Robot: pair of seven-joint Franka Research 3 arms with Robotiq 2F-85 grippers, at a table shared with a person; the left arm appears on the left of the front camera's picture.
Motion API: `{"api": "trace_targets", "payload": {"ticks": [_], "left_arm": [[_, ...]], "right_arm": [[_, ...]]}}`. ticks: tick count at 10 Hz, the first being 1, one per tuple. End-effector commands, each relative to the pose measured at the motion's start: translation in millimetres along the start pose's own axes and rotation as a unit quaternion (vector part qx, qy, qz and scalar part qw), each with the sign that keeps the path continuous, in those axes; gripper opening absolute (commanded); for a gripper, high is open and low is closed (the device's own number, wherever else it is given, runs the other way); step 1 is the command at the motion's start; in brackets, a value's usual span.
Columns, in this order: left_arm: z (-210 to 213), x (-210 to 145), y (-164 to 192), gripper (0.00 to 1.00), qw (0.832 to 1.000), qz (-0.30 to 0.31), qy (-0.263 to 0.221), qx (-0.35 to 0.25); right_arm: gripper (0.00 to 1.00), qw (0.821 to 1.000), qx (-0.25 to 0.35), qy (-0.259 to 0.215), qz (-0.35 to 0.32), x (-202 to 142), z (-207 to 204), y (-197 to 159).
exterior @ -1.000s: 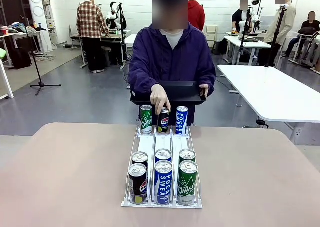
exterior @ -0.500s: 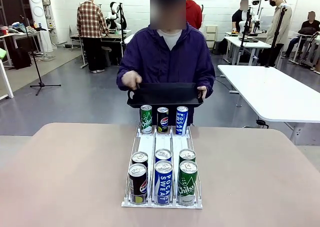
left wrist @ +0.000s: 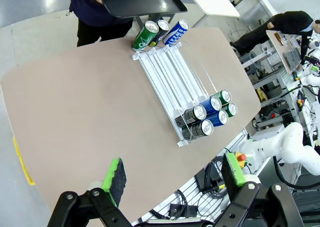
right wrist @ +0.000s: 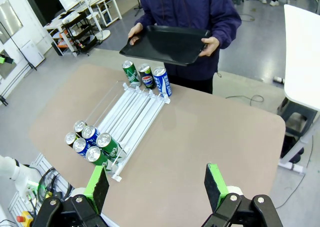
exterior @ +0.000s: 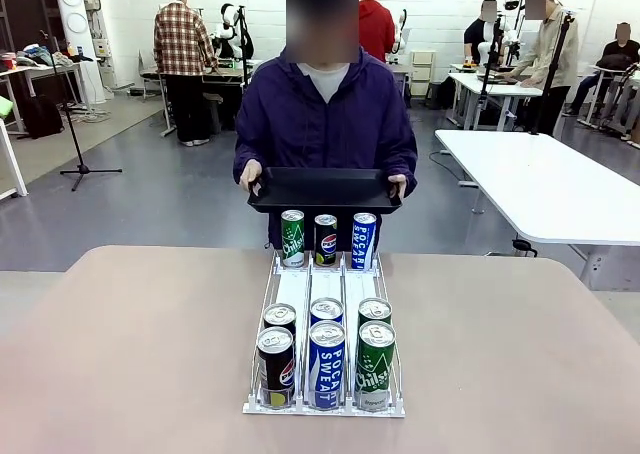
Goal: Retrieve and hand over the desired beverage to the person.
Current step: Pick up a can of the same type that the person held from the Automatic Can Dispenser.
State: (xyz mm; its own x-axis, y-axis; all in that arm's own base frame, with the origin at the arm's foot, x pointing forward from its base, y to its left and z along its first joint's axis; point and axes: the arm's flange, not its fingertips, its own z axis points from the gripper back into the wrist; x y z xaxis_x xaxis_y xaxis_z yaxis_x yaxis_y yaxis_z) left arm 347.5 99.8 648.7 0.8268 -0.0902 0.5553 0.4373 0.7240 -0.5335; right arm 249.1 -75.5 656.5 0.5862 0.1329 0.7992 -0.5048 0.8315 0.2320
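The person [exterior: 325, 114] in a dark purple jacket stands at the table's far side, both hands holding a black tray [exterior: 324, 187] level above the rack's far end. A wire can rack [exterior: 325, 286] runs down the table's middle. At its far end stand a green can [exterior: 292, 238], a Pepsi can [exterior: 326, 239] and a blue Pocari Sweat can [exterior: 363, 240]. Six more cans crowd the near end, with a Pepsi [exterior: 275, 366], a Pocari Sweat [exterior: 326, 362] and a green can [exterior: 375, 364] in front. My left gripper [left wrist: 174, 173] is open high above the table, holding nothing. My right gripper [right wrist: 157, 181] is open too, well above the table.
The beige table [exterior: 130, 344] has bare room on both sides of the rack. A white table [exterior: 545, 179] stands beyond at the right. Other people and a tripod [exterior: 78, 124] are far off in the room behind.
The person's hand has left the far Pepsi can and gone back to the tray's edge. The tray has shifted a little to the left. The cans have not moved.
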Motion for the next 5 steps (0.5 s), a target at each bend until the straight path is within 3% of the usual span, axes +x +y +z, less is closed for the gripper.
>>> {"api": "trace_targets", "payload": {"ticks": [1, 3, 5], "left_arm": [[0.0, 0.0, 0.0, 1.0, 1.0, 0.0, 0.0, 0.0], [-44.1, 7.6, -57.6, 1.0, 0.99, -0.085, 0.115, 0.001], [-134.2, 12.9, -130.9, 1.0, 0.955, -0.106, 0.263, 0.086]], "right_arm": [[1.0, 1.0, 0.006, -0.003, 0.002, 0.7, -1.1, 0.9], [1.0, 1.0, 0.006, -0.003, 0.002, 0.7, -1.1, 0.9], [1.0, 1.0, 0.006, -0.003, 0.002, 0.7, -1.1, 0.9]]}}
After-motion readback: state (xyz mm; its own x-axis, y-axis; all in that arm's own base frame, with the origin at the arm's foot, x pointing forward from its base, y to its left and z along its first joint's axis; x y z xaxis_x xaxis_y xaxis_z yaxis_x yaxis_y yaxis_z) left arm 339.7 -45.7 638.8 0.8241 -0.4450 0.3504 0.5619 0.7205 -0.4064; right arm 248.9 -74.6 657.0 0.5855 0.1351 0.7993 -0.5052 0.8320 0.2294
